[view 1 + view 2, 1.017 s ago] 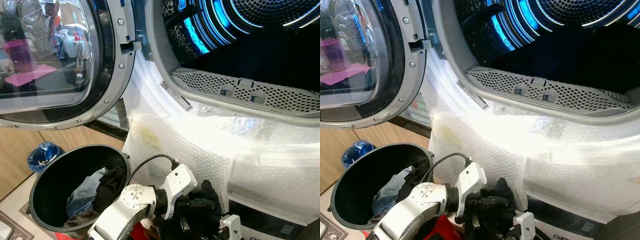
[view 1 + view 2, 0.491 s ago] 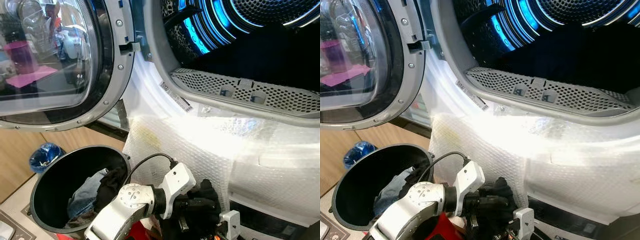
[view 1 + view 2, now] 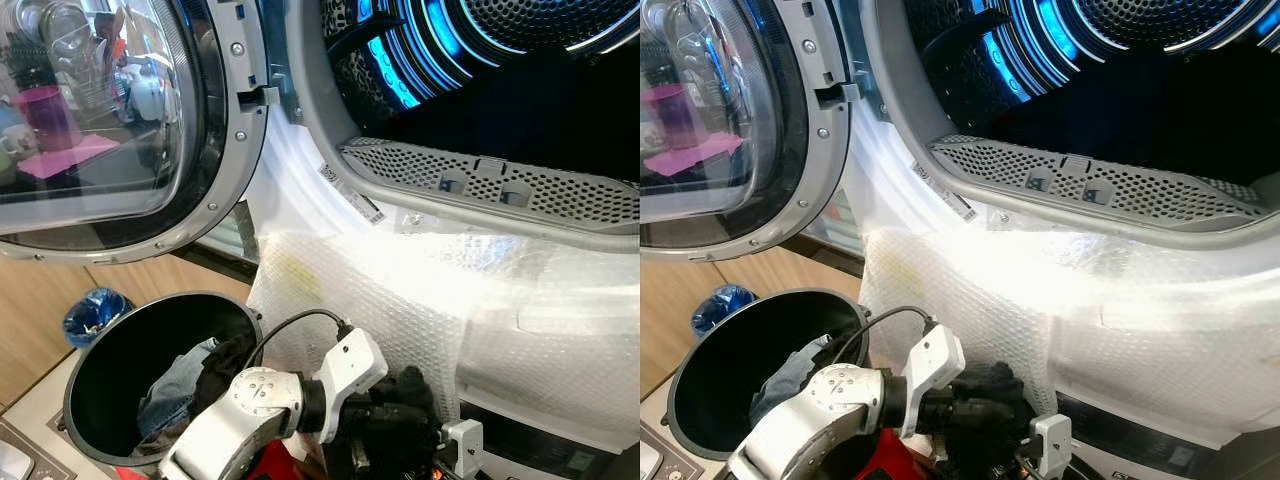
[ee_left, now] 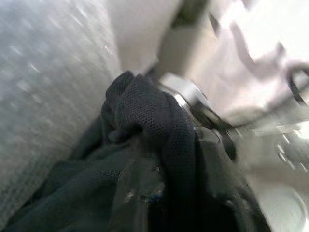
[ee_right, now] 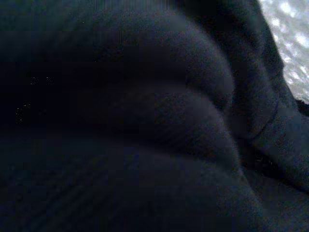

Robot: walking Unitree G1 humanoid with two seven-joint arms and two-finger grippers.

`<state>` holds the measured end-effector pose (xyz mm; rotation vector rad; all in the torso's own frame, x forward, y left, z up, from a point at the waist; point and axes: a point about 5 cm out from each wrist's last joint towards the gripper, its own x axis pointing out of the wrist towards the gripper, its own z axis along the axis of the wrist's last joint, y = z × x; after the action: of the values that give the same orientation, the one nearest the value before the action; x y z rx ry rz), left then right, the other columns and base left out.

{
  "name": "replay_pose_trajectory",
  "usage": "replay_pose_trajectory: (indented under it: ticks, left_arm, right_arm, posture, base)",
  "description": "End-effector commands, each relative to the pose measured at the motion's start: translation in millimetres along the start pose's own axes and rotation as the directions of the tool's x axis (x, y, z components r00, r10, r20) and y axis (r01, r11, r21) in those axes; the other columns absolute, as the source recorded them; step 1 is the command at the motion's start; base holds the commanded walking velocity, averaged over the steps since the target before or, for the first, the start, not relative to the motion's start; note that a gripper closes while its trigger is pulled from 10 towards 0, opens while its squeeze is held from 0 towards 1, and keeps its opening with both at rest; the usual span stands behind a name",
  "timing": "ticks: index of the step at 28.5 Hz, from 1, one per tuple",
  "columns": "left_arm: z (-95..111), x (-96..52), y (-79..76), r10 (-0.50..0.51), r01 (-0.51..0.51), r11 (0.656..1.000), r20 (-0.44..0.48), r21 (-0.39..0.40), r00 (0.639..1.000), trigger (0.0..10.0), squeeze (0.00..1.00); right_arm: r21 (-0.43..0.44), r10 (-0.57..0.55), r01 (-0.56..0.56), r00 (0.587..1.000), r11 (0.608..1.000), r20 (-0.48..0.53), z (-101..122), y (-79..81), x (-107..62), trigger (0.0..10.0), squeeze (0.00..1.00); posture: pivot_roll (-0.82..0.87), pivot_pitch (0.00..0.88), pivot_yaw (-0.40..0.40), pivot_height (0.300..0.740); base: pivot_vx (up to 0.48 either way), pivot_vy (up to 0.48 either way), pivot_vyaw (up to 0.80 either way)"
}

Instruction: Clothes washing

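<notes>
Black mesh garment (image 3: 400, 420), bunched low against the bubble-wrapped front of the washer (image 3: 420, 300), just below the open drum (image 3: 1160, 90) and right of the black laundry bin (image 3: 100, 370). Left gripper (image 3: 385, 440) buried in that bundle — cloth draped over its fingers (image 4: 140, 188) in the wrist view, apparently clamped on the fabric. Right gripper (image 3: 455, 450) pressed in from the other side; wrist view dark with folds, so jaws impossible to judge. More clothes (image 3: 175, 385) waiting in the bin.

Step in hand, most likely: passing the bundle to the right gripper. Loading afterwards best done by lifting straight up first — clear of the perforated lip (image 3: 500, 185) — then pushing deep inside, watching for trailing folds catching on the rim or door (image 3: 110, 120).
</notes>
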<state>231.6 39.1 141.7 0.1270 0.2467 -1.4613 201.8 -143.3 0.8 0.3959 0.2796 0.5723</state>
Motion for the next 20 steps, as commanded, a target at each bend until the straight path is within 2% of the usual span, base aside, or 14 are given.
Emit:
replay_pose_trajectory:
  ticks: [1,10,12,14,15,16,17,19,20]
  left_arm:
    - [3.7,-3.9,-11.4,-0.094,0.094,0.995,-0.004,0.011,0.996,9.3,1.00]
    - [-8.5,-34.1,-9.1,-0.110,0.109,0.994,-0.142,-0.020,0.984,9.4,1.00]
    - [-9.4,-38.6,-3.9,-0.060,0.059,0.998,-0.145,-0.013,0.988,9.4,1.00]
    - [-7.9,-48.4,13.9,0.138,-0.137,0.990,-0.104,0.023,0.985,9.6,1.00]
    - [-8.1,-51.2,15.6,0.168,-0.166,0.986,-0.099,0.022,0.981,10.0,1.00]
    - [-8.2,-57.5,18.4,0.226,-0.224,0.974,-0.084,0.029,0.971,10.0,1.00]
    - [-8.2,-57.5,18.4,0.226,-0.224,0.974,-0.084,0.029,0.971,10.0,1.00]
    - [-8.9,-63.4,21.1,0.291,-0.289,0.957,-0.077,0.042,0.954,10.0,1.00]
    - [-10.0,-71.7,23.3,0.362,-0.361,0.932,-0.048,0.026,0.931,10.0,0.00]
  right_arm:
    - [0.009,-0.002,0.002,1.000,1.000,0.025,3.2,-0.2,4.8,0.0,0.00]
    - [0.015,0.018,-0.019,0.994,1.000,0.105,16.0,2.4,19.1,0.0,0.00]
    - [0.014,0.019,-0.020,0.994,1.000,0.108,16.8,2.3,19.0,0.0,0.00]
    - [-0.006,0.056,-0.055,0.994,0.998,0.098,15.7,4.9,14.7,0.0,0.00]
    - [-0.008,0.059,-0.058,0.993,0.998,0.098,15.6,5.1,13.3,0.0,0.00]
    - [-0.004,0.060,-0.060,0.993,0.998,0.103,15.6,4.5,10.0,0.0,0.00]
    - [-0.004,0.060,-0.060,0.993,0.998,0.103,15.6,4.5,10.0,0.0,0.00]
    - [-0.008,0.057,-0.056,0.993,0.998,0.100,14.8,3.5,7.2,0.0,0.00]
    - [-0.009,0.075,-0.075,0.993,0.997,0.089,12.6,4.5,3.4,0.0,0.00]
  posture:
    - [-0.13,0.000,0.114,0.740]
    - [-0.12,0.000,0.129,0.740]
    - [-0.12,0.000,0.129,0.740]
    - [-0.11,0.000,0.132,0.740]
    - [-0.11,0.000,0.131,0.740]
    - [-0.11,0.000,0.131,0.740]
    - [-0.11,0.000,0.131,0.740]
    - [-0.11,0.000,0.131,0.740]
    - [-0.11,0.000,0.130,0.740]
  base:
    - [0.000,0.000,0.00]
    - [0.000,0.000,0.00]
    - [0.000,0.000,0.00]
    - [0.000,0.000,0.00]
    - [0.000,0.000,0.00]
    - [0.000,0.000,0.00]
    - [0.000,0.000,0.00]
    - [0.000,0.000,0.00]
    - [0.000,0.000,0.00]
